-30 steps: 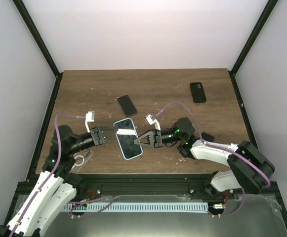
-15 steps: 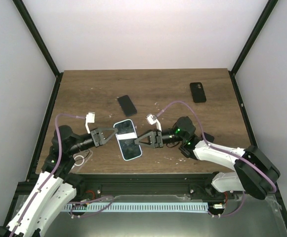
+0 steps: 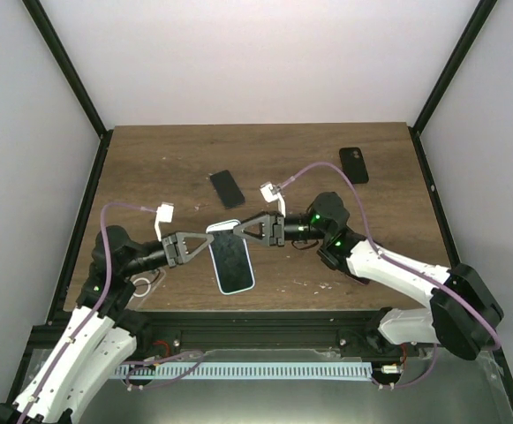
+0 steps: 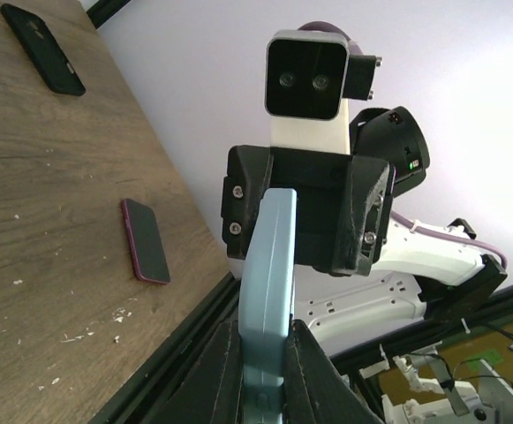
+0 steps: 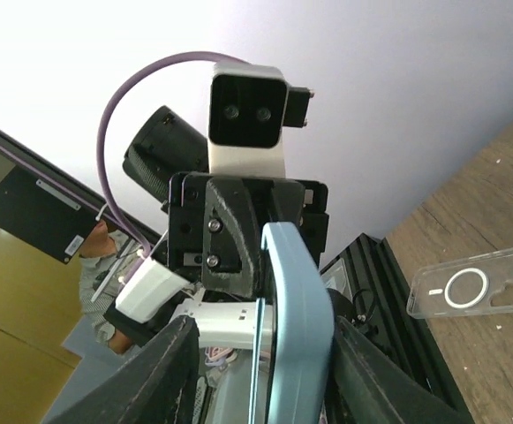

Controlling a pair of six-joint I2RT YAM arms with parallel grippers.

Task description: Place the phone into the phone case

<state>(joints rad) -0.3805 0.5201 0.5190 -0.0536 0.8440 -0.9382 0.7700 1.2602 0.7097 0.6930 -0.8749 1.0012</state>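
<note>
The phone [image 3: 236,263], dark screen up, sits in a light-blue case [image 3: 223,228] held above the table's near edge between both arms. My left gripper [image 3: 205,244] is shut on the case's left edge. In the left wrist view the case [image 4: 272,265] stands edge-on, clamped between the fingers of this gripper [image 4: 269,375]. My right gripper [image 3: 240,231] is at the case's far end with its jaws spread. In the right wrist view the case [image 5: 298,309] lies between the fingers of that gripper [image 5: 265,329], close to the right one, with a gap to the left one.
A black phone [image 3: 227,187] lies mid-table and another [image 3: 354,165] at the far right. A red-edged phone [image 4: 146,240] lies by the right arm. A clear case [image 5: 472,291] lies near the left arm's base [image 3: 141,284].
My right gripper has moved from the phone's right side up to its far end. The phone has turned more upright in the view and shifted slightly nearer. The left gripper keeps its hold.
</note>
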